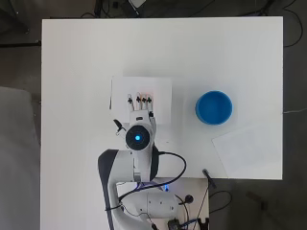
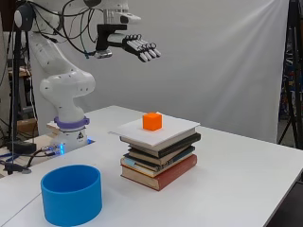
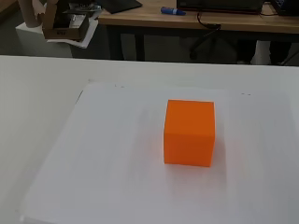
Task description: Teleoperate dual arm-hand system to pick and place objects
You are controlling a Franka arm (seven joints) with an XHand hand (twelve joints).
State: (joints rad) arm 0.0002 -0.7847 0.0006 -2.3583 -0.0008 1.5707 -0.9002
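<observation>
Nearest the side camera stands the blue bowl point(image 2: 71, 198) on the white table point(image 2: 236, 189) — apart from the stack of books point(image 2: 160, 158). On the white sheet point(image 2: 175, 128) topping that stack sits the orange cube point(image 2: 152, 121). High above it hangs the hand point(image 2: 137, 47), fingers point(image 2: 150, 53) straight and spread — holding nothing

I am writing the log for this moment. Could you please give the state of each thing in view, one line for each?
hand: open, fingers straight, high above the stack, holding nothing.
orange cube: upright on the white sheet, untouched.
white sheet: lying flat on top of the books.
stack of books: closed, piled on the table.
blue bowl: upright on the table, apart from the books, empty.
</observation>
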